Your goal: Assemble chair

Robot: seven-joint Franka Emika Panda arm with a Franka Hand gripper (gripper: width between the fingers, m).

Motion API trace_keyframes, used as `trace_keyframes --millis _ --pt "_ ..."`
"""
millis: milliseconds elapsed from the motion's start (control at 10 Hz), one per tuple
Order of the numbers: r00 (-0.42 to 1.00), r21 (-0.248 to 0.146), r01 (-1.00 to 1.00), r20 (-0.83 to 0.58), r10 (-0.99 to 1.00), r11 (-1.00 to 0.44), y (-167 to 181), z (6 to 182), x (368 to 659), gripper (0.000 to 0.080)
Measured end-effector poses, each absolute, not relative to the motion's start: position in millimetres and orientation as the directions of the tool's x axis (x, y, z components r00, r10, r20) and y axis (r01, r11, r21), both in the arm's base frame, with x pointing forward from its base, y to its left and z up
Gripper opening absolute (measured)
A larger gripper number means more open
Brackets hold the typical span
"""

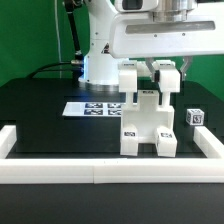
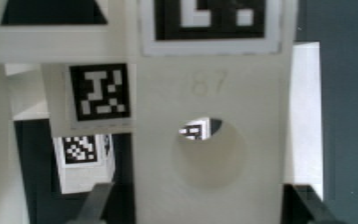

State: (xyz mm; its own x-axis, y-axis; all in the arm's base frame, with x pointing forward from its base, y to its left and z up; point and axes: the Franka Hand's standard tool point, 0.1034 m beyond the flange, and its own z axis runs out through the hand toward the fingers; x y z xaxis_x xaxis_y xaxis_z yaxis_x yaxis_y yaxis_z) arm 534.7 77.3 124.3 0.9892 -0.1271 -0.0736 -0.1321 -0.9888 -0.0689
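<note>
Passage on the exterior view's right of the chair point(image 1: 148, 128) is narrowed by a small cube point(image 1: 195, 117) standing near it. Open table point(image 1: 35, 120) is found on the exterior view's left, and the edges are closed by low white rails point(image 1: 60, 176).

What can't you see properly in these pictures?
Exterior view: the marker board is partly hidden behind the chair.
Exterior view: the tag on the small cube is too small to read.
Exterior view: the arm is cut off by the top edge.
Wrist view: the chair fills the blurry picture, hiding much of what's behind it.
</note>
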Motion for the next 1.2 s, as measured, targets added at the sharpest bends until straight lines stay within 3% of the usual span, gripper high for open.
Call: trace_keyframes --millis 1200 --pt "0.989 -0.06 -0.131 -0.074 -0.126 -0.99 73 103.0 527 0.0288"
